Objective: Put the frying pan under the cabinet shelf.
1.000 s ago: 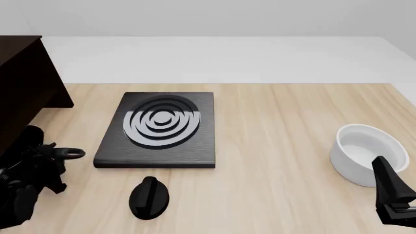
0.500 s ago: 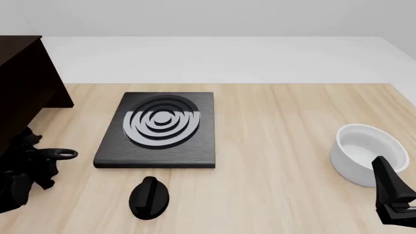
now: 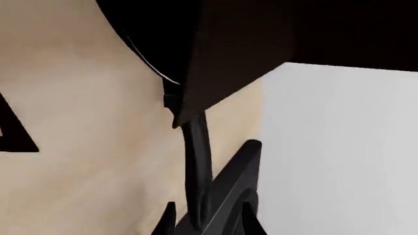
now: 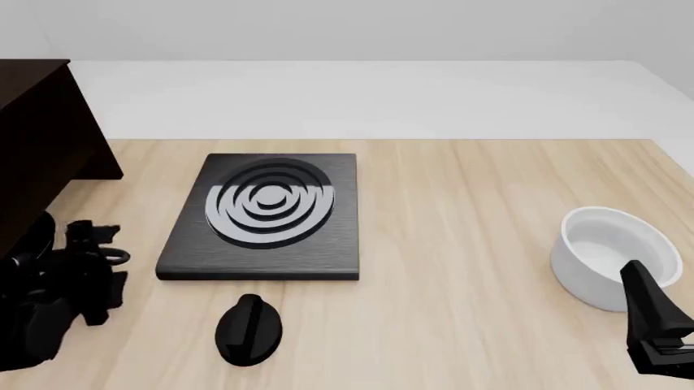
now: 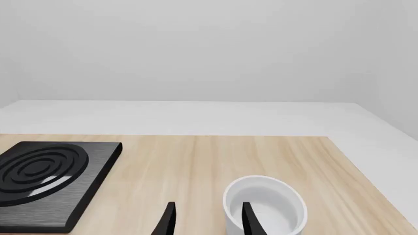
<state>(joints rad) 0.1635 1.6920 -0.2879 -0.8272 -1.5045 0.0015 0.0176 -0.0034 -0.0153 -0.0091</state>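
Left wrist view: jaws are open around the frying pan (image 3: 196, 161) handle, its rim tucked beneath the cabinet shelf (image 3: 228, 54) edge.

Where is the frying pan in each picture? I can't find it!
Front view: only a sliver of the frying pan shows at the far left edge, beside the cabinet shelf, by the left end effector.
Left wrist view: its handle runs between the fingers; the pan sits under the dark cabinet.
Right wrist view: not in it.
Shared landmark: the cabinet shelf.
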